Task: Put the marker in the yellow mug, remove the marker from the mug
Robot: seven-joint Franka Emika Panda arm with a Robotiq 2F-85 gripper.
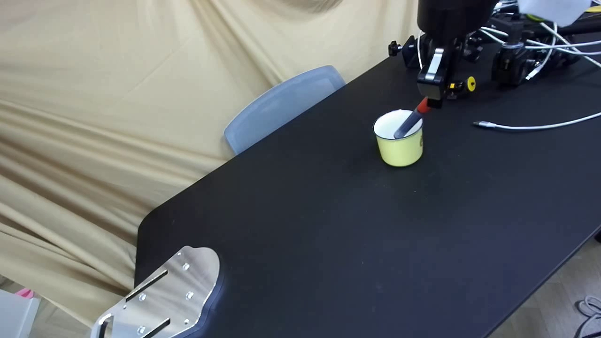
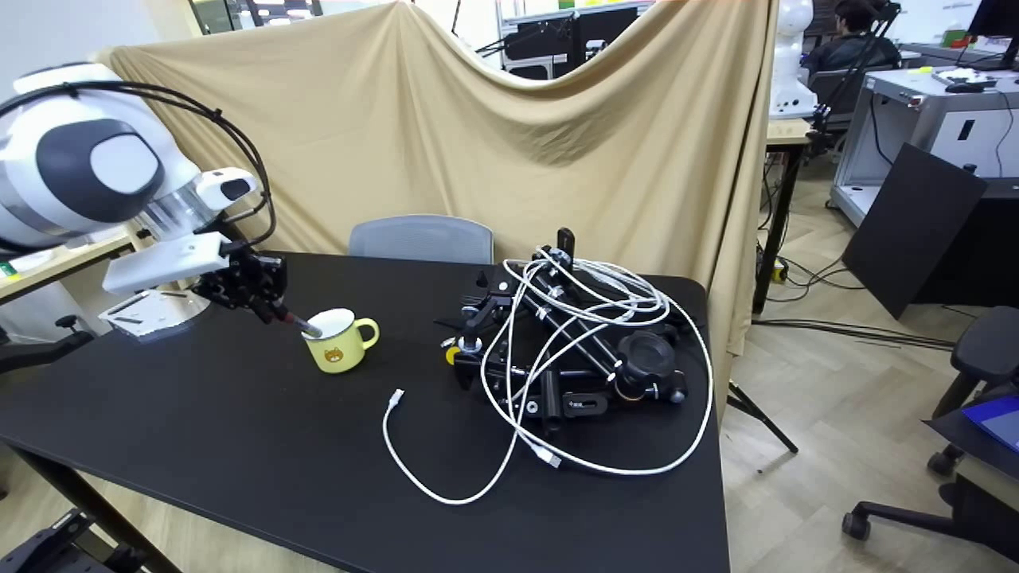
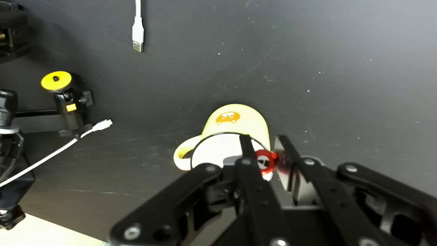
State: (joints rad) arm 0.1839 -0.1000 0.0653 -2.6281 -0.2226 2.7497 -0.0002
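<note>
Wrist view: the gripper pinches the blue marker by its red end – in an exterior view the marker slants down left at the mouth of the animal-print yellow mug; whether its lower end is below the rim, I cannot tell. Lowered at that slant, it could snag the right rim and tip the mug – held so near one end, it may swivel

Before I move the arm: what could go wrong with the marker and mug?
Two risks. The marker slants across the rim of the yellow mug, so lowering or sliding sideways might catch the rim and shove or tip the mug. And the gripper holds it near its red end, so any contact could make it pivot or slip.
</note>
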